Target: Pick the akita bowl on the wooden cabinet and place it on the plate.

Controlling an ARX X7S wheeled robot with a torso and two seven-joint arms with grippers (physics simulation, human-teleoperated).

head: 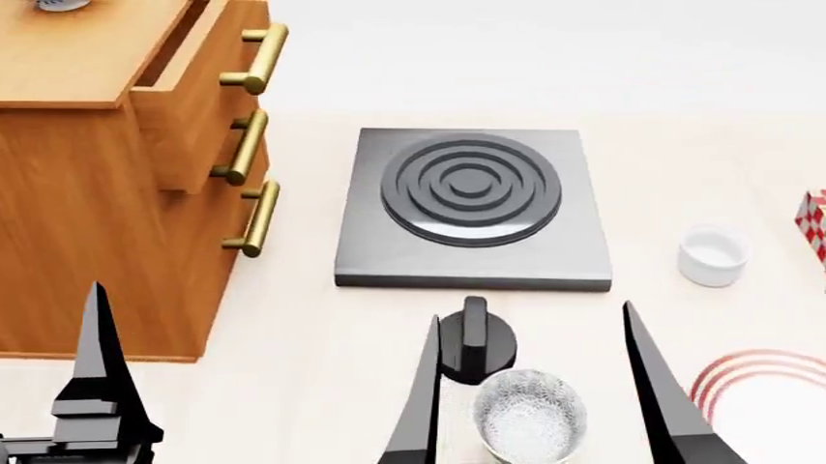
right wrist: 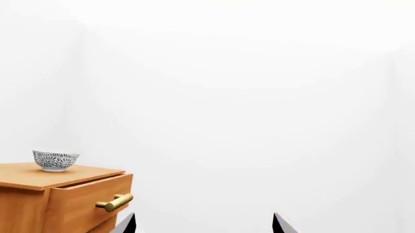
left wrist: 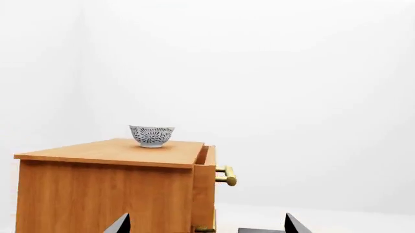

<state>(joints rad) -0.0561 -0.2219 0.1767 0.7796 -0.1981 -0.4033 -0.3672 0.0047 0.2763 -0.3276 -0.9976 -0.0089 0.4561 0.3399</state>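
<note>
Akita bowl (left wrist: 151, 135) sits upright on top of the wooden cabinet (left wrist: 107, 189), well above and beyond the left gripper (left wrist: 206, 224), whose jaws stand wide with only the two dark tips in the left wrist view. Right wrist view shows the same bowl on the cabinet top, far off to the side of the right gripper (right wrist: 202, 224); those jaws also stand wide, holding nothing. Cabinet's top drawer (head: 193, 68) is pulled partly out, brass bar handles (head: 246, 217) down its front. In the head view the cabinet sits beyond the left jaws on the pale worktop (head: 297, 329), and only a sliver of the bowl shows at the frame's upper corner. A second speckled bowl (head: 529, 416) rests on the worktop between the right jaws, not visibly touched by either finger. Just beyond it a black knob (head: 475, 338), then the grey stove plate with its dark ringed burner (head: 471, 184). The plate (head: 768, 387), white with red rings, lies just outside the right jaws, cut by the frame edge. A plain white cup (head: 713, 255) stands beyond the plate; a red-and-white patterned object (head: 813, 222) is barely visible at the edge.
</note>
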